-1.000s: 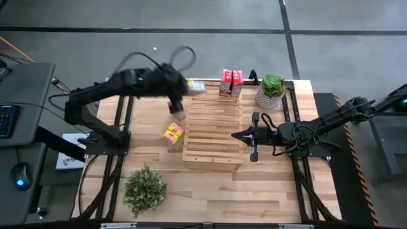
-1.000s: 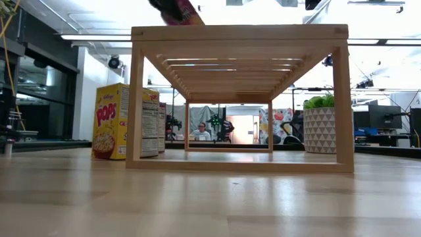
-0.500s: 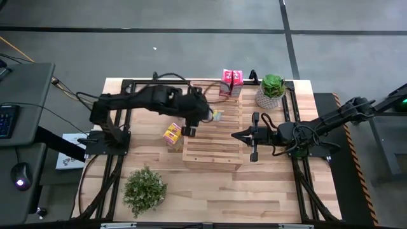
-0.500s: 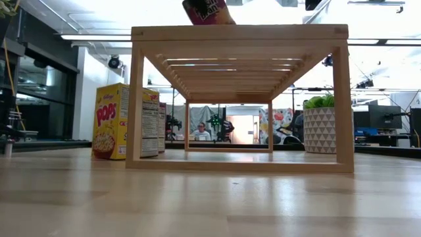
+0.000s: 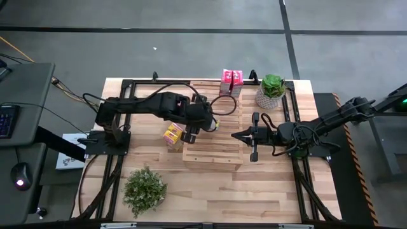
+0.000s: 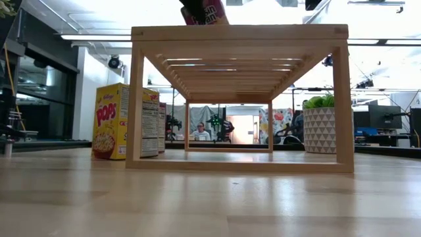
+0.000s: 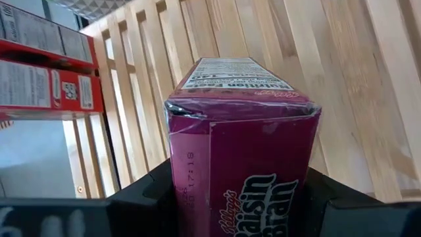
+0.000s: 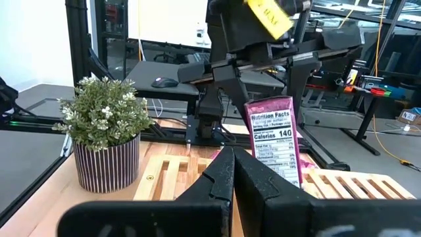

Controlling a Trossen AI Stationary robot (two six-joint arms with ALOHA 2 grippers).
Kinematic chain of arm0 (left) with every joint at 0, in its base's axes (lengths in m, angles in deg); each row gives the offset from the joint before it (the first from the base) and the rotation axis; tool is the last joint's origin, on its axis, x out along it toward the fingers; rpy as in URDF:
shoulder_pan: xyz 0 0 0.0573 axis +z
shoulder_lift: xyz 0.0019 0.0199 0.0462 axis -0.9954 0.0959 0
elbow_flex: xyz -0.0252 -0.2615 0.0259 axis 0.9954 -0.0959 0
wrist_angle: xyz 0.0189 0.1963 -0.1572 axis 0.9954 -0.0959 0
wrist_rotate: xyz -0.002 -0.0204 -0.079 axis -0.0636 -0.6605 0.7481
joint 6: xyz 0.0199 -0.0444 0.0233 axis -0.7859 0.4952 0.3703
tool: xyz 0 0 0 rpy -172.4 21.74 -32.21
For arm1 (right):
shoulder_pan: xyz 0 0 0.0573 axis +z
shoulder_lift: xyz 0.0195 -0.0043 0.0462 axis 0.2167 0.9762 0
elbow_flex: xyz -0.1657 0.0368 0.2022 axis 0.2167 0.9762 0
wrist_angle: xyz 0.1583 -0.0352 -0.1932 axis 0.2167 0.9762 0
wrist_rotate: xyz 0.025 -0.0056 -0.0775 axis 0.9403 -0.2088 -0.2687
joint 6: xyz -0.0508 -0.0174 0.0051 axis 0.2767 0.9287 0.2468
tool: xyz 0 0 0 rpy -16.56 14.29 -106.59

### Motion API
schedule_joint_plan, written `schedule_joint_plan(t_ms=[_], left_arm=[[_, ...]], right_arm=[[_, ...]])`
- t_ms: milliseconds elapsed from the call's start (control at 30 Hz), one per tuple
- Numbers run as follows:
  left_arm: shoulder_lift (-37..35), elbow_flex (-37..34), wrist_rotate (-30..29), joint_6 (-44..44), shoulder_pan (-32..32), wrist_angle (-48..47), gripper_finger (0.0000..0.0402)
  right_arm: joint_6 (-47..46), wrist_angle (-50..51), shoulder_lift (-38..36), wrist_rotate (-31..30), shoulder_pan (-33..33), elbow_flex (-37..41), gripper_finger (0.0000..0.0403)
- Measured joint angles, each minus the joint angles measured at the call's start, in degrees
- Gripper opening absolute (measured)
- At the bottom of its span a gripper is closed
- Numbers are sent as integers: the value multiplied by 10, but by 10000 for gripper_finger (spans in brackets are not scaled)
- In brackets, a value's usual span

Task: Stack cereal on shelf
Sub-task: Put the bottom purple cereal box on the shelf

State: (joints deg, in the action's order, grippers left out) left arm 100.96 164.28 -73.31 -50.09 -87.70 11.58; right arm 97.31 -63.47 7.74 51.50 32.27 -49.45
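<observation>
Two arms share my plank-topped desk (image 5: pixel 210 184), which sits on a grey floor with an office room behind it. My left gripper (image 5: pixel 202 121) has its jaws clamped on a magenta cereal box (image 7: pixel 247 158) reading "Raisin Bran", held over the shelf (image 5: pixel 216 149) near its 9 o'clock edge. A yellow "Pops" box (image 6: pixel 117 122) stands on the desk beside that edge. More boxes (image 5: pixel 231 83) stand at the shelf's 12 o'clock end. My right gripper (image 5: pixel 245 135) waits at 3 o'clock, jaws closed and empty.
</observation>
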Motion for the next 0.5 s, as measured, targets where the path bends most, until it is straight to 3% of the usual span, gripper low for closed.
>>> schedule_joint_plan(t_ms=[500], left_arm=[[-1,0,0,-20,0,12,177]], right_arm=[[-2,0,0,0,0,0,0]])
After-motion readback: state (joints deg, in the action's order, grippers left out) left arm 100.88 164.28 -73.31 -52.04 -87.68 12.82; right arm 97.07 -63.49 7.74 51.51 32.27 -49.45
